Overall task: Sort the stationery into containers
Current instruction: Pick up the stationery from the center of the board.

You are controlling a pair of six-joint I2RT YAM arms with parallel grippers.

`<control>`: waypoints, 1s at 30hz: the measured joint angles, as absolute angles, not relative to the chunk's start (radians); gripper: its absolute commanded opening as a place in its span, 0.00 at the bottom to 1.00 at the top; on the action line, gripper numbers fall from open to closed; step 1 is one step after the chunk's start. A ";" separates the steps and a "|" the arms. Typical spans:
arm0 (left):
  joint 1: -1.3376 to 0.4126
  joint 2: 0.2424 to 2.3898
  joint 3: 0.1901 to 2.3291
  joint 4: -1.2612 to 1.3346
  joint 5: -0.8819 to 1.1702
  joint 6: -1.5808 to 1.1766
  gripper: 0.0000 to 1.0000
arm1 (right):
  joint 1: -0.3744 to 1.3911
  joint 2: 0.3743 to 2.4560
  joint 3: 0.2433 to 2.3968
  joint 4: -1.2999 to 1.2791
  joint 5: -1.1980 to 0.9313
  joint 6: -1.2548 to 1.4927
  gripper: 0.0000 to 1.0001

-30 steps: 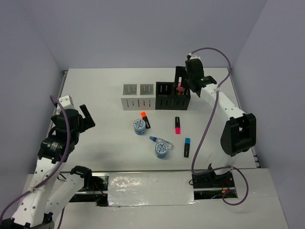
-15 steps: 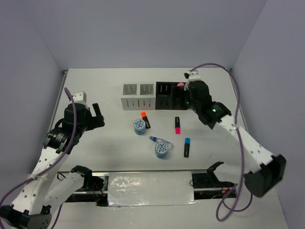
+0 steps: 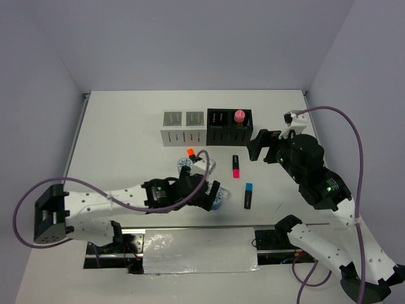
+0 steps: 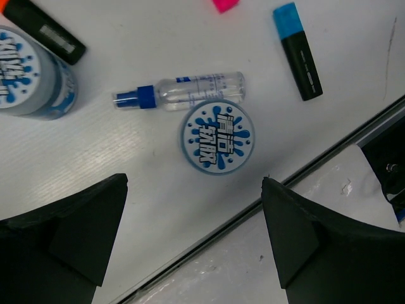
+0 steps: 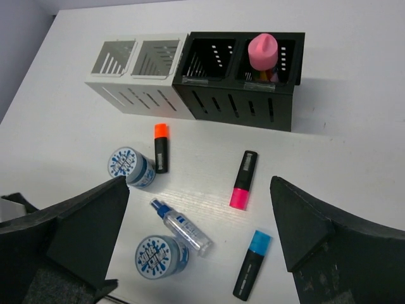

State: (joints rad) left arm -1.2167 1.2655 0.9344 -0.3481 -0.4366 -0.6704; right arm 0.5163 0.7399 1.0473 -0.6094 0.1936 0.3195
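Hovering spread wide, left gripper (image 4: 193,190) frames a disc (image 4: 218,138) half-hidden overhead; right gripper (image 5: 199,183) gapes too.

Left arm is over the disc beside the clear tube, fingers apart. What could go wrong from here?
The clear tube lies right beside the disc, seemingly touching it, under the open left gripper. Closing could catch or roll the tube too. The disc also sits close to the near edge of the table, so a nudge might push it off.
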 measured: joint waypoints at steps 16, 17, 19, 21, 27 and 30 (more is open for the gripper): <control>-1.285 1.629 1.085 -0.295 -0.522 -0.692 0.99 | 0.517 0.685 1.021 -0.680 0.132 0.316 1.00; -1.285 1.642 1.087 -0.296 -0.523 -0.694 0.99 | 0.516 0.682 1.021 -0.681 0.130 0.315 1.00; -1.285 1.657 1.087 -0.301 -0.528 -0.705 0.99 | 0.517 0.677 1.021 -0.682 0.125 0.312 1.00; -1.285 1.673 1.087 -0.305 -0.534 -0.714 0.94 | 0.516 0.672 1.021 -0.682 0.119 0.309 1.00; -1.277 1.691 1.087 -0.305 -0.540 -0.733 0.36 | 0.516 0.665 1.021 -0.682 0.115 0.302 1.00; -1.275 1.691 1.087 -0.307 -0.540 -0.737 0.01 | 0.517 0.662 1.021 -0.682 0.117 0.298 1.00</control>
